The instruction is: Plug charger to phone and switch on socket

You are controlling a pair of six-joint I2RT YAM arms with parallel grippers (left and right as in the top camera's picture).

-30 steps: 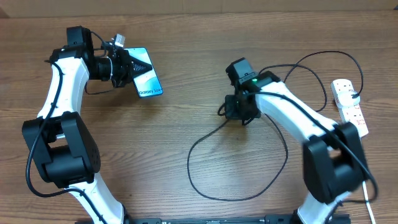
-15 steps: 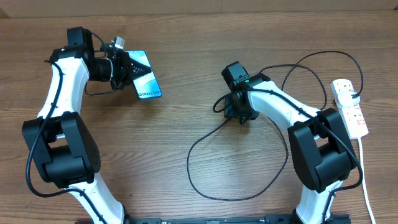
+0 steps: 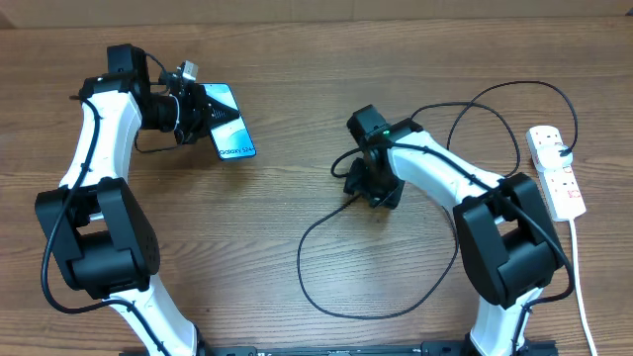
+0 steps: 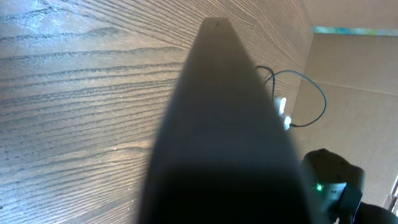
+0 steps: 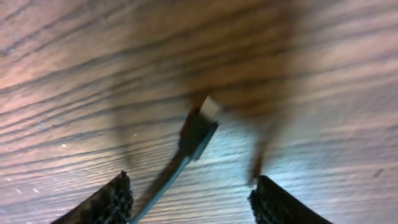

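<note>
I'm gripping the phone (image 3: 232,129) with the left tool (image 3: 201,107); my right tool (image 5: 194,198) is gaping over the charger plug (image 5: 202,123), risking a skewed pinch.

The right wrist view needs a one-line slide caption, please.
Open right gripper straddles the charger, plug tip just ahead, wooden table beneath.

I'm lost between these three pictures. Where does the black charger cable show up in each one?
Overhead: the charger loops over the middle-right of the table, running from the right gripper toward the socket.
Left wrist: a thin loop of it shows at the upper right.
Right wrist: its plug tip lies in the centre, between the open fingers.
Shared landmark: the wood-grain table, seen in all three views.
</note>
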